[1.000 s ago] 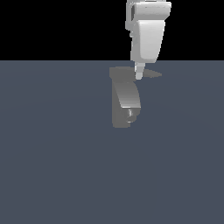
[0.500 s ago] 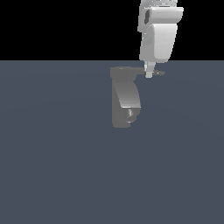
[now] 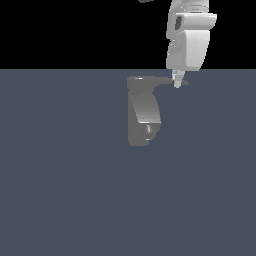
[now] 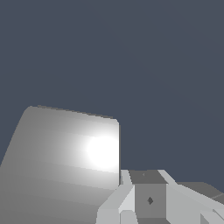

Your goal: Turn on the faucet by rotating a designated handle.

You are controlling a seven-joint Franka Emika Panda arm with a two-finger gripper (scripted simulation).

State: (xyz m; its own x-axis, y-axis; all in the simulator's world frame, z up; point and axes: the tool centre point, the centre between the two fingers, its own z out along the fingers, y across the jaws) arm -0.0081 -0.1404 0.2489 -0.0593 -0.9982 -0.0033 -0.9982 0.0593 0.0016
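The grey faucet [image 3: 144, 115] stands upright in the middle of the exterior view, its small outlet hole low on the shiny curved front. Its thin flat handle [image 3: 164, 80] sticks out from the top toward the exterior view's right. My gripper [image 3: 177, 84] comes down from above with its fingers together as one narrow tip, touching the handle near its outer end; nothing is held. In the wrist view the faucet [image 4: 61, 162] fills the lower part with a bright glare, and my gripper [image 4: 148, 205] shows at the edge with pale fingers [image 4: 114, 203] on either side.
A flat dark grey-blue floor [image 3: 65, 190] spreads all around the faucet. Behind it the background is black. Nothing else stands in either view.
My gripper has slid toward the exterior view's right, from beside the faucet's top out along the handle to near its tip. The faucet body has not moved.
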